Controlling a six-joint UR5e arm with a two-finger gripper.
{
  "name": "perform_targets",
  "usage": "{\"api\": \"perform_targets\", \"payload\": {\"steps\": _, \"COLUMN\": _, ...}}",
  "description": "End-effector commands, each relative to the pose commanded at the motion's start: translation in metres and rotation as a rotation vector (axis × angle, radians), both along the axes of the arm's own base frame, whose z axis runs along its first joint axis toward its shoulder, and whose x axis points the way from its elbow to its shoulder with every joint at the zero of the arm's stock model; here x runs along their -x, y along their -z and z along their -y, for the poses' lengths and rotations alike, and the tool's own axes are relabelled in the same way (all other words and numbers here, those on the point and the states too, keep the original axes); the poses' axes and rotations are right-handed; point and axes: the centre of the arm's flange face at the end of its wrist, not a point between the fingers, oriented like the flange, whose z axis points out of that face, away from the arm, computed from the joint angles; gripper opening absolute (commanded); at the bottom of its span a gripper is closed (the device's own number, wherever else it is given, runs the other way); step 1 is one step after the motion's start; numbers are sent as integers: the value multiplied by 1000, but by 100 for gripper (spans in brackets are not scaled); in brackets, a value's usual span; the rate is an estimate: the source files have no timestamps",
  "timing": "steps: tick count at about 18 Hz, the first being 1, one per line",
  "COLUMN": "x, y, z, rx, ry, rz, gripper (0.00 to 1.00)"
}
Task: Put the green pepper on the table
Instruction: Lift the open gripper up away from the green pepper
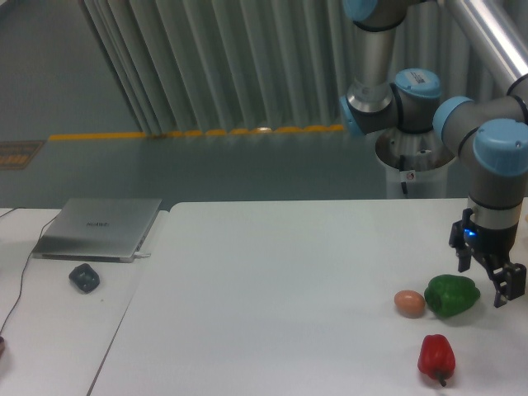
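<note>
Camera view from the fixed position shows the green pepper (451, 294) lying on its side on the white worktop (280, 280), near the right edge, with its long axis running roughly left to right across the picture. It appears to rest on the surface under its own weight. The brownish egg-shaped object (408, 303) sits just beside its left end, close enough that I cannot tell whether the two touch, and the red pepper (436, 356) lies nearer the camera, apart from both.

The gripper (488, 275) hangs to the right of the green pepper and well above it. Its jaws are spread apart and hold nothing; the nearer finger hangs well above the pepper's height, to its right, the other shows higher up and behind. From this one angle it is hard to say whether the pepper's right end lies partly beneath the fingers or wholly to their left, but no finger visibly presses on it.

So the pepper lies left of and below the jaws, and it looks as though the placing is done. A straight lift would be a safe retreat, since the jaws are already well clear of the pepper
</note>
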Motion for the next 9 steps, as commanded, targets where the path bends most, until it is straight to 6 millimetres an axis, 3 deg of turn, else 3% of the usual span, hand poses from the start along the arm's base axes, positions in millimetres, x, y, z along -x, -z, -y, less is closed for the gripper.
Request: {"api": "perform_targets", "payload": {"steps": 9, "x": 14, "y": -8, "z": 22, "rx": 17, "ry": 116, "rz": -5, "gripper": 100}}
